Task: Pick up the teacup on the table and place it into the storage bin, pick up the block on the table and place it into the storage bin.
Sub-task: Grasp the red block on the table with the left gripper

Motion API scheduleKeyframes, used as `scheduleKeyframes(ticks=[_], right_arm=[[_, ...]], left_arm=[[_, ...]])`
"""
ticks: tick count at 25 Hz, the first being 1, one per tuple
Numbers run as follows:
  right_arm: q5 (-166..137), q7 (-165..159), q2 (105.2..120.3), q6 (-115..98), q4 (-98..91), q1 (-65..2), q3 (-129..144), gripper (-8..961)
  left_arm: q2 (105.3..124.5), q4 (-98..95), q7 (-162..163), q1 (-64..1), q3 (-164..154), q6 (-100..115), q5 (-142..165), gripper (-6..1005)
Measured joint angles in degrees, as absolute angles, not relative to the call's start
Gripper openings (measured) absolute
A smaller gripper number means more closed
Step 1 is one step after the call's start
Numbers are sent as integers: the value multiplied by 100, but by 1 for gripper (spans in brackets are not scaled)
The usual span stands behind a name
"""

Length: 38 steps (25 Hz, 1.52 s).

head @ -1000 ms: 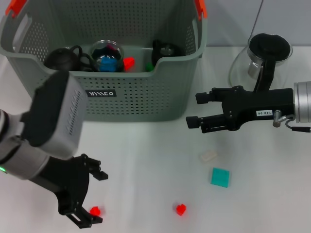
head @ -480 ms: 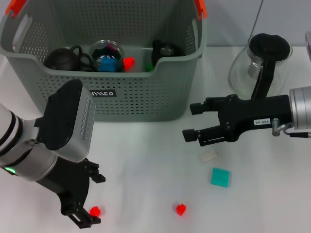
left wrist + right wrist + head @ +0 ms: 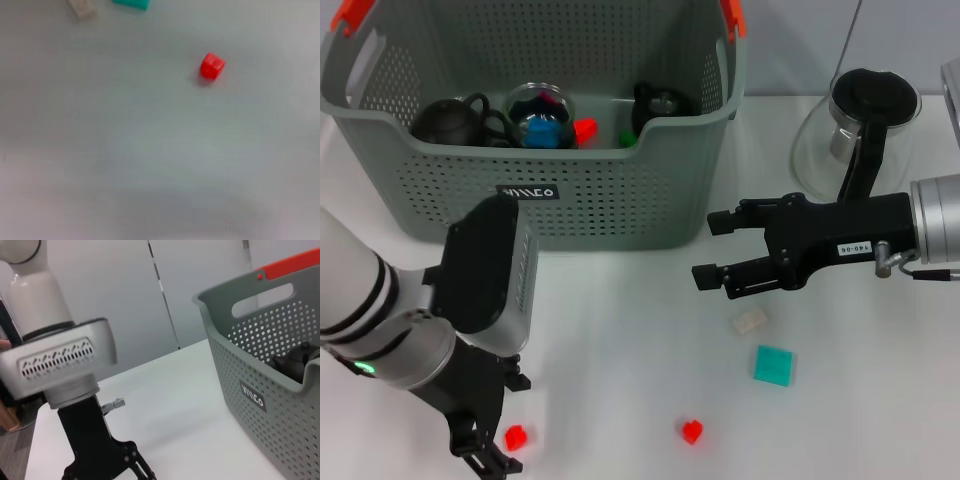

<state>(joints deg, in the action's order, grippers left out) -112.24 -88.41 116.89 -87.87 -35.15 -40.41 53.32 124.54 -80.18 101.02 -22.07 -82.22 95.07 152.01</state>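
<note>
Head view: left gripper (image 3: 498,432) sits low with fingers spread around a red block (image 3: 516,436) on the table (image 3: 620,330). Right gripper (image 3: 708,250) hangs open mid-table; storage bin (image 3: 610,200) behind holds teapots.

The white tabletop (image 3: 620,330) carries the storage bin (image 3: 610,200), a glass pot (image 3: 850,140), two red blocks (image 3: 516,437) (image 3: 692,431), a teal block (image 3: 774,365) and a small white block (image 3: 749,321).
</note>
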Motion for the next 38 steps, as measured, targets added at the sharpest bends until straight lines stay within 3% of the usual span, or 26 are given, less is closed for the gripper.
scheduleKeyframes(ticks=[13, 19, 29, 38], right_arm=[[-11198, -8847, 11683, -8716, -3540, -4034, 5317, 912], [-11192, -8829, 11680, -8708, -3542, -4021, 5317, 912], [-11179, -8809, 11680, -8709, -3542, -3989, 5291, 911], [-11179, -8798, 11680, -8710, -3542, -3990, 5275, 911]], left_arm=[[12454, -7980, 10668, -2226, -8559, 9419, 15461, 761], [12470, -8009, 10901, -2200, -8682, 9339, 15501, 524], [12472, -7998, 10978, -2181, -8872, 9321, 15534, 504], [12472, -7989, 11250, -2233, -8886, 9255, 15509, 335]])
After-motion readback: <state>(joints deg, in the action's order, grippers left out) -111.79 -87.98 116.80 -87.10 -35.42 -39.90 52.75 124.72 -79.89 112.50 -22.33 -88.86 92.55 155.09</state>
